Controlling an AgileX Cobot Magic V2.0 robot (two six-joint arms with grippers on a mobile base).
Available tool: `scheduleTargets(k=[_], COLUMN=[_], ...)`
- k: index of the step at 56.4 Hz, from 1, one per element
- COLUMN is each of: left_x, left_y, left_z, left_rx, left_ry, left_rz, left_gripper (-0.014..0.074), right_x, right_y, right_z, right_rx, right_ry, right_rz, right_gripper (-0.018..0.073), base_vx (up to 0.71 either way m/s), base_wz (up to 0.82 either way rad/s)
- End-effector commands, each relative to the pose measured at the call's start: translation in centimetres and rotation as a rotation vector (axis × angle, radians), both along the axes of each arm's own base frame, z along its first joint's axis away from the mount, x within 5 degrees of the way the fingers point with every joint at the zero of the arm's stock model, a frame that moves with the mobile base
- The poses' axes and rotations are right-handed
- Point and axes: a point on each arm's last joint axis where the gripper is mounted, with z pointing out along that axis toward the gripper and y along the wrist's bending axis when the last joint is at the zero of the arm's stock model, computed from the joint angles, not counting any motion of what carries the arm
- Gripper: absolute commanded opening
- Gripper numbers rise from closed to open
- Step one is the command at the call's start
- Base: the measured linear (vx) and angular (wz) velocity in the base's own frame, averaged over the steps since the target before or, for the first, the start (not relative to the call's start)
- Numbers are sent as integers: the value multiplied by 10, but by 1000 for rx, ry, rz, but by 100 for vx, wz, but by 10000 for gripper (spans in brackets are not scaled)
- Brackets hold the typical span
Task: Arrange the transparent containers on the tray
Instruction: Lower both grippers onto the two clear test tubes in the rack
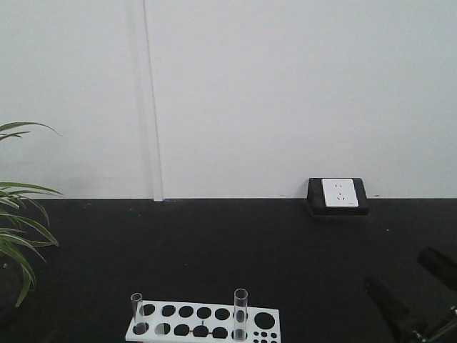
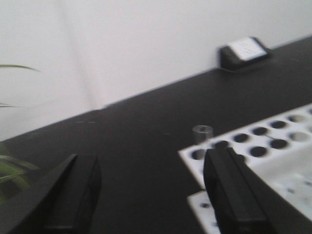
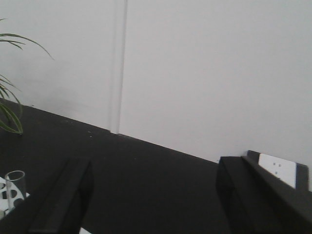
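Here, the pick-up approach: black table [image 1: 228, 243], white rack [image 1: 207, 325] holding two upright test tubes [image 1: 240, 313]; the tray is out of view.
Left gripper [image 2: 151, 195] and right gripper [image 3: 156, 200]: fingers spread, empty. One test tube [image 2: 202, 134] stands just past the left gripper's rack-side fingertip; the next move likely needs the gap centred there, then a straight lift. Open table lies beyond the fingertips.
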Motion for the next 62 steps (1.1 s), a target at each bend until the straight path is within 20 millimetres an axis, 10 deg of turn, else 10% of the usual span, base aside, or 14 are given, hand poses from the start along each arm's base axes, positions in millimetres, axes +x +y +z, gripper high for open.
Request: scheduleTargets(k=[1, 26, 51, 62], left_x=[12, 97, 134, 137], left_y=[-15, -37, -49, -54], left_z=[12, -16, -42, -46], left_rx=[-78, -215, -235, -240], left_ry=[-111, -44, 25, 26], left_rz=[-138, -222, -274, -272], left_gripper=[554, 554, 533, 356], right_x=[7, 15, 15, 15], right_y=[5, 7, 7, 7], right_z=[12, 2, 1, 1], right_rx=[75, 90, 83, 69], right_ry=[-109, -90, -93, -99], right_rz=[69, 92, 91, 88], right_gripper=[566, 566, 564, 564], base_vx=[0, 0, 0, 0], base_wz=[0, 0, 0, 0])
